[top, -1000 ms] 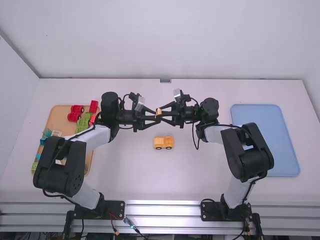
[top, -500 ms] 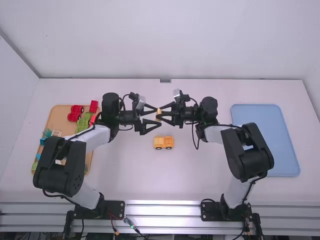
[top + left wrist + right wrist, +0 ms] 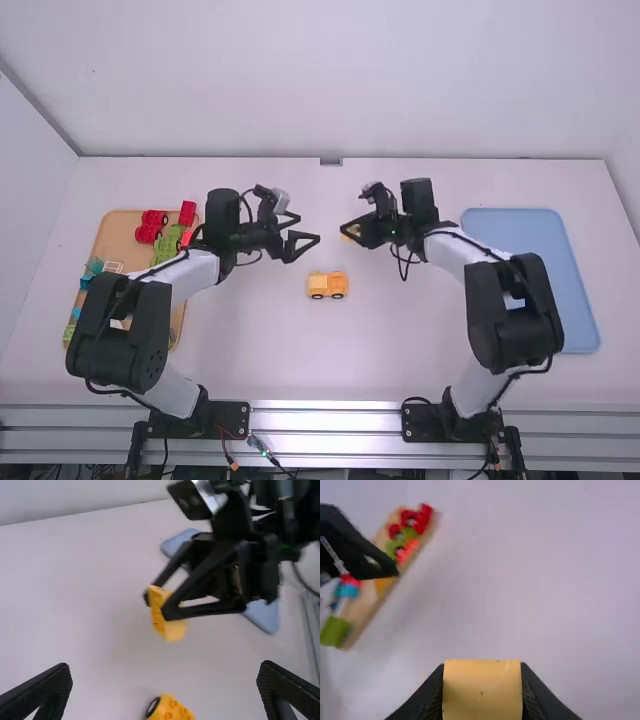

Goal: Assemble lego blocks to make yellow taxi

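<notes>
Taxi base (image 3: 327,285), yellow-orange, studded, dark-wheeled, lies at seven o'clock from the right gripper (image 3: 350,231), which clamps a yellow block (image 3: 173,629); left gripper (image 3: 309,227) gapes wide, empty.

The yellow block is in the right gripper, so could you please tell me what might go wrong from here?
The yellow block might slip or twist, as only the right gripper pinches it. The wheeled base could roll when pressed, since it stands unheld, the left gripper open and apart from it.
</notes>
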Controlling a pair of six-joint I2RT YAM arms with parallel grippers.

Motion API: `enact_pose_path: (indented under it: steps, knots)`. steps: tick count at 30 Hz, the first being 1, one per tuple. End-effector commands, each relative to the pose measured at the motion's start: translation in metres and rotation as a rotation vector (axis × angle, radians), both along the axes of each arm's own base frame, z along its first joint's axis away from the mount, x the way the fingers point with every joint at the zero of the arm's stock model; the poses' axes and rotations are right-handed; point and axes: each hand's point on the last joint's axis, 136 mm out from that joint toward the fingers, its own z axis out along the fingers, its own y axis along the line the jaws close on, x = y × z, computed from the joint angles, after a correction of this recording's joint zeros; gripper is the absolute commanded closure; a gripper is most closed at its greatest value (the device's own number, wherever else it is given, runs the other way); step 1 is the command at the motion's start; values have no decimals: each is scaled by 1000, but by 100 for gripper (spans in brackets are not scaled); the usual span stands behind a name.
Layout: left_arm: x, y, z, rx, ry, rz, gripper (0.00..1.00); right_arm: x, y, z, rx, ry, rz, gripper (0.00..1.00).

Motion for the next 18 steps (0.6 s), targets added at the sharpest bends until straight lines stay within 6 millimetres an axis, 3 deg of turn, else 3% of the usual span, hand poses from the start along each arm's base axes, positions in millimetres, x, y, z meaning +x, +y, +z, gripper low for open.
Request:
enact_pose_path:
  steps: [1, 8, 13, 18]
  knots:
    - [21, 15, -1, 51, -23, 110, 1, 24, -15, 29, -274, -206, -45, 93]
    - [41, 34, -7, 123, -46, 253, 1, -16, -50, -3, -605, 38, -126, 94]
    - [50, 38, 4, 123, -107, 287, 1, -46, -61, -23, -639, 206, -184, 94]
    - [53, 38, 10, 115, -138, 289, 1, -72, -70, -57, -615, 364, -317, 100]
